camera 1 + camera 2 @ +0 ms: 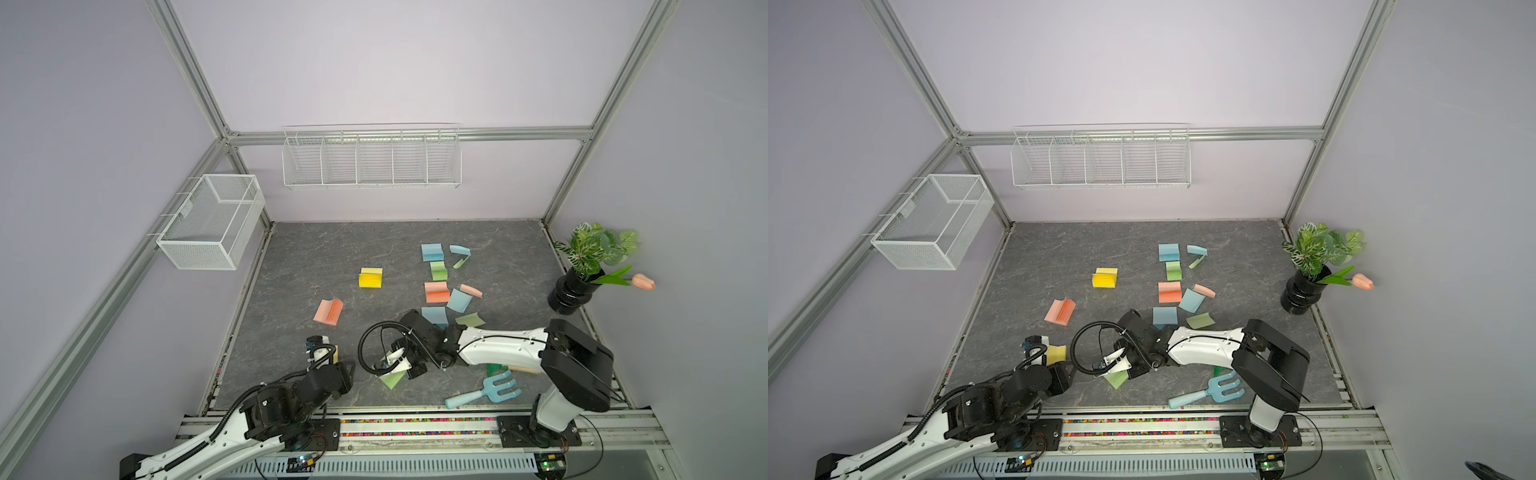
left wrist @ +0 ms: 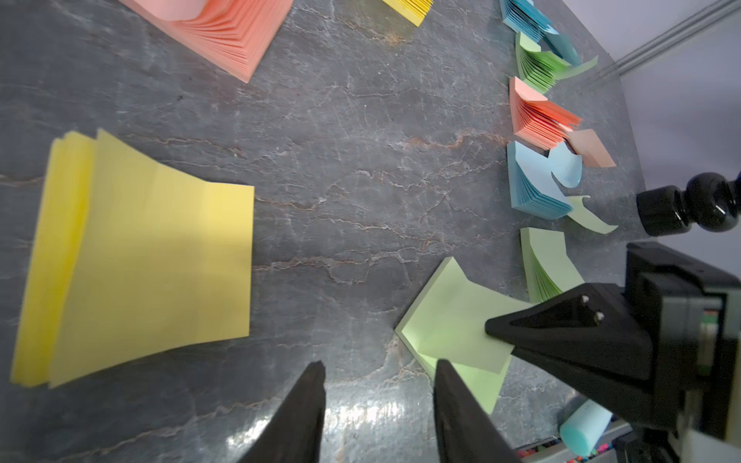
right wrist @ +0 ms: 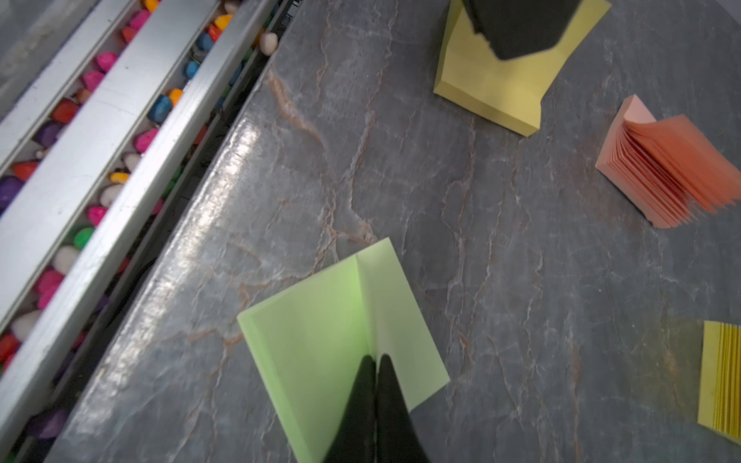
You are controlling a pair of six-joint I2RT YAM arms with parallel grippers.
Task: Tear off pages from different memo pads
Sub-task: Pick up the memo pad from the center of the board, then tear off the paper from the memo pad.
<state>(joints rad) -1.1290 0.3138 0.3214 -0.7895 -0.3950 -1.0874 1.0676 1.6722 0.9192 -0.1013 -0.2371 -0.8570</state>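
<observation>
Near the table's front edge lies a light green memo pad (image 1: 392,379) (image 3: 304,340). My right gripper (image 3: 377,356) (image 1: 392,365) is shut on its top page (image 3: 397,312), which is folded up off the block. My left gripper (image 2: 379,362) (image 1: 322,347) is open with only bare table between its fingers, beside a pale yellow memo pad (image 2: 152,272) (image 1: 1056,353). Further memo pads lie behind: salmon (image 1: 329,311), yellow (image 1: 370,277), blue (image 1: 432,252), green (image 1: 438,271), orange (image 1: 436,292). Loose pages lie at the right: blue (image 1: 459,300), salmon (image 1: 471,290), green (image 1: 470,319).
A blue toy garden fork (image 1: 484,392) lies at the front right, by the right arm. A black vase with a plant (image 1: 567,295) stands at the right edge. White wire baskets (image 1: 372,160) (image 1: 212,220) hang on the walls. The front rail (image 3: 100,160) holds coloured beads.
</observation>
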